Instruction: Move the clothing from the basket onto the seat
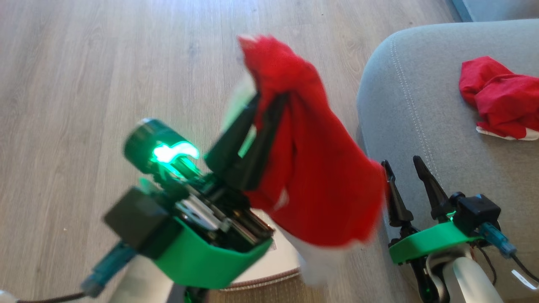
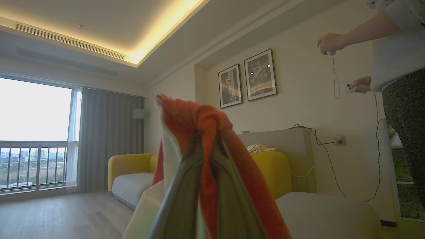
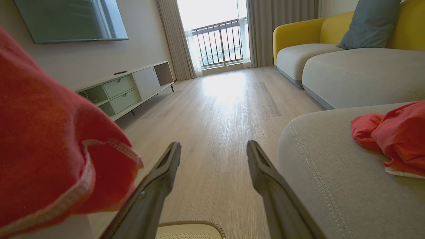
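Observation:
A red garment with white trim hangs in the air, pinched near its top by my left gripper, which is shut on it; its lower end dangles over the basket. The left wrist view shows the same cloth bunched between the dark fingers. A second red garment lies crumpled on the grey seat at the right. My right gripper stands open and empty beside the seat's edge. From the right wrist I see the open fingers, the hanging garment, the seat and the lying garment.
Pale wood floor stretches left and ahead. The basket's braided rim peeks below the right fingers. A yellow sofa, a TV cabinet and a person holding controllers stand in the room.

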